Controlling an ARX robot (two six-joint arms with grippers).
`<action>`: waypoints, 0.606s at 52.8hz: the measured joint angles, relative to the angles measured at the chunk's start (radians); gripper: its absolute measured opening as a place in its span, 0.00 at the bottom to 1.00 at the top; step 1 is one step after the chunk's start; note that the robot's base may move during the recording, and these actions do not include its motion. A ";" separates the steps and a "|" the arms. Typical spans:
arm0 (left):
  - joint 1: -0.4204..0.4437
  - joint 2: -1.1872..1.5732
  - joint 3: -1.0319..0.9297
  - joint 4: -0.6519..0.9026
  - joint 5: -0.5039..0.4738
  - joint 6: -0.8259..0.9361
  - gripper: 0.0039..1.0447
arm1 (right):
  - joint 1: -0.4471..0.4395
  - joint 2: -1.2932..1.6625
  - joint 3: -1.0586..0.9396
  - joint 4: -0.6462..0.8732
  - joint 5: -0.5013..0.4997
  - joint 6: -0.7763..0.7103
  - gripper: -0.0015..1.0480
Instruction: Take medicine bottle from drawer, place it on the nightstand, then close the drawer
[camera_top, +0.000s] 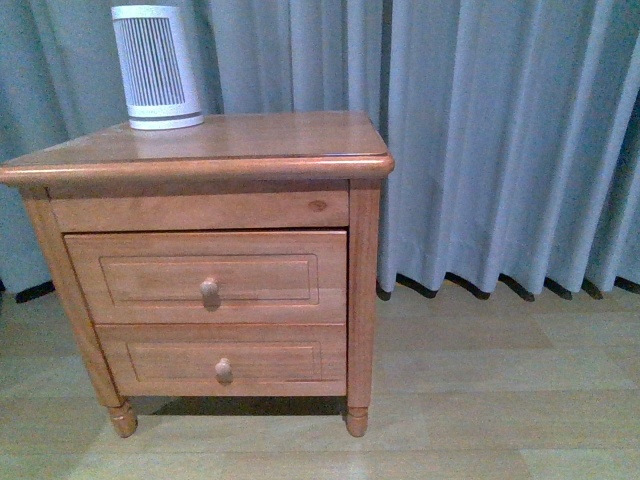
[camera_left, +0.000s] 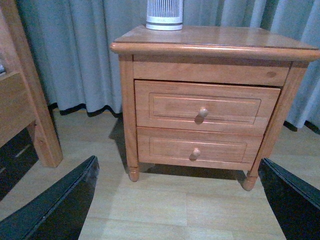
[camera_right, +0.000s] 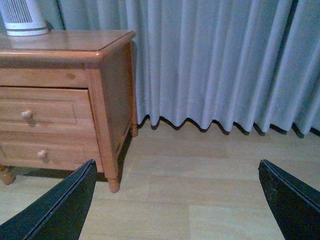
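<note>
Nothing is done yet: the drawer of the nightstand looks shut, no bottle shows, left fingers and right fingers spread apart.

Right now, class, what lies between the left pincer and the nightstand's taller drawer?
Left wrist view: only bare wood floor lies between the open left pincer and the nightstand; nothing stands before the drawer.

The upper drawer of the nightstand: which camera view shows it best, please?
The front view: the upper drawer shows whole, nearly straight on, with its knob. The left wrist view also shows the drawer whole, but from an angle. The right wrist view shows only part of it, cut by the picture's edge.
</note>
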 joint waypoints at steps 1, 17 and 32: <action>0.000 0.000 0.000 0.000 0.000 0.000 0.94 | 0.000 0.000 0.000 0.000 0.000 0.000 0.93; -0.013 0.602 0.336 0.060 0.151 -0.148 0.94 | 0.000 0.000 0.000 0.000 0.000 0.000 0.93; -0.113 1.236 0.439 0.591 0.112 -0.122 0.94 | 0.000 0.000 0.000 0.000 0.000 0.000 0.93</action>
